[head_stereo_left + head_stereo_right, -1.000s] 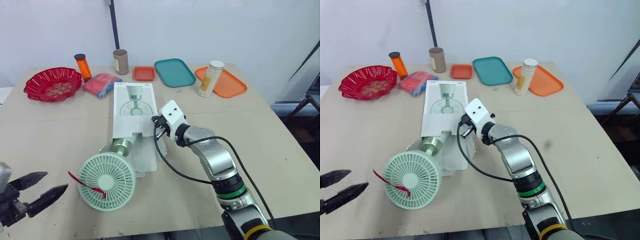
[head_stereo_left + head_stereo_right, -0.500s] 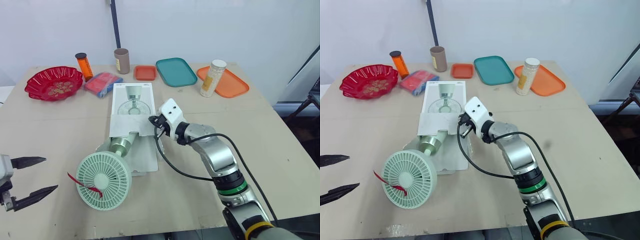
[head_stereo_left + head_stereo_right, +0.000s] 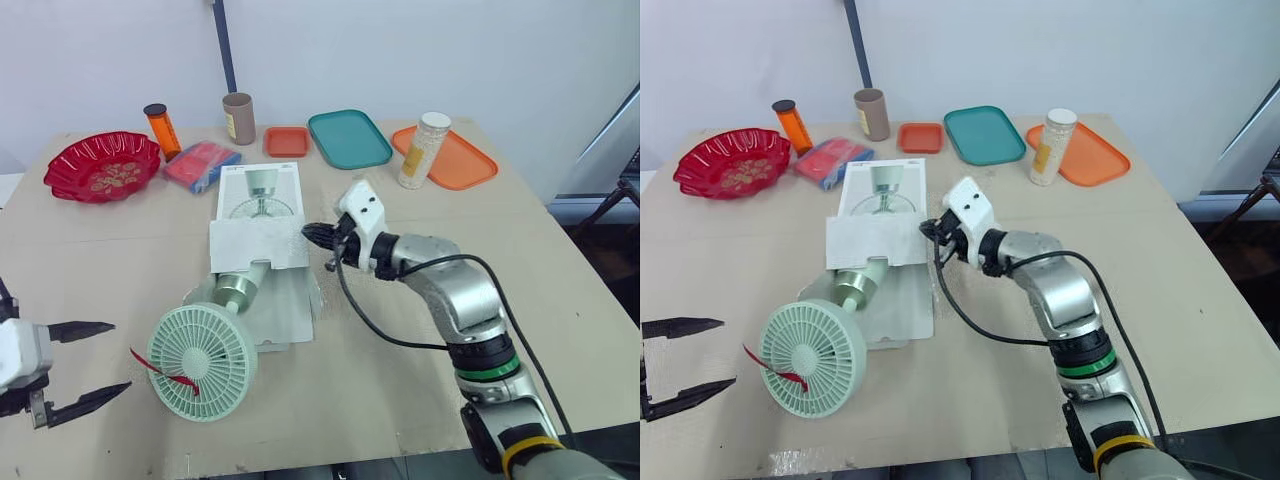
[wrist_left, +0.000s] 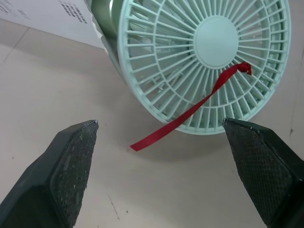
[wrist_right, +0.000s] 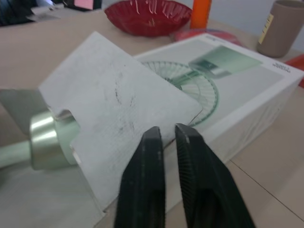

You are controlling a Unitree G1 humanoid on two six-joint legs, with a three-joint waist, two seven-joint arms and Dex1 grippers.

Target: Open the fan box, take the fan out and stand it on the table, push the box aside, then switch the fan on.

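Jaws, left gripper (image 4: 160, 123): spread wide, holding nothing. The round head of the pale green fan (image 3: 202, 362) is just ahead of them, grille facing the fingertips, with a red ribbon (image 4: 190, 114) trailing from it toward them.

Jaws, right gripper (image 5: 165, 128): almost together, a thin slit left. The tips are at the edge of the box flap (image 3: 258, 245); whether they grip it cannot be told. The fan's neck runs under that flap into the white fan box (image 3: 262, 190), which lies on the table (image 3: 560, 260).

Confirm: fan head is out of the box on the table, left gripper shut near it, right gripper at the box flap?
No: the left gripper is open, fingers wide apart, per the left wrist view. The fan, fan box and right gripper are as stated.
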